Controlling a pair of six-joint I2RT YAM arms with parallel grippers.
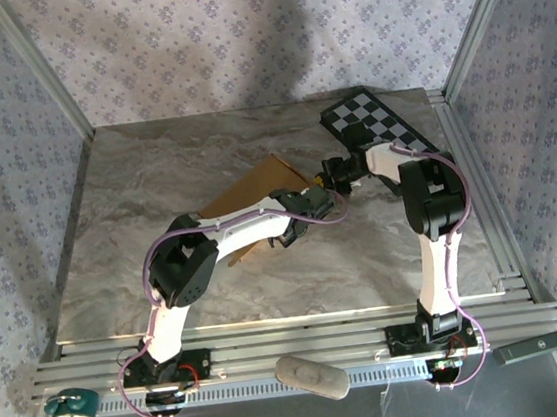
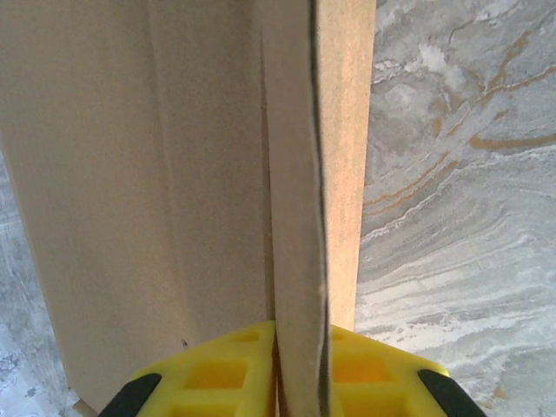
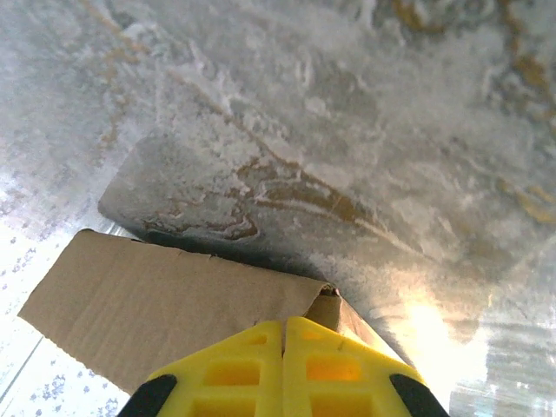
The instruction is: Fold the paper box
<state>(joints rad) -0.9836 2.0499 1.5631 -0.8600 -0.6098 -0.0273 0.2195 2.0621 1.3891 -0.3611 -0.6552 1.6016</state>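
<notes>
Top external view: the left arm is bent sharply at the elbow near the front of the grey marble-patterned table (image 1: 154, 172). Its forearm is stretched rightward toward the table's middle. There the left gripper (image 1: 318, 202) is set at the right-hand edge of the plain tan-brown corrugated cardboard paper box (image 1: 257, 193), which lies askew at the centre, partly covered by that forearm.

The right arm is raised upright from its base and bent over leftward. The right gripper (image 1: 334, 174) is brought in just beside the box's far right corner, near a black-and-white checkerboard panel (image 1: 377, 122) at the table's back right.

In the left wrist view, a thin cardboard panel is clamped edge-on between the yellow fingers (image 2: 217, 373), with a wider panel standing to the left.

In the right wrist view, the yellow fingers (image 3: 234, 365) are pressed together, their tips at the upper edge of a cardboard flap.
</notes>
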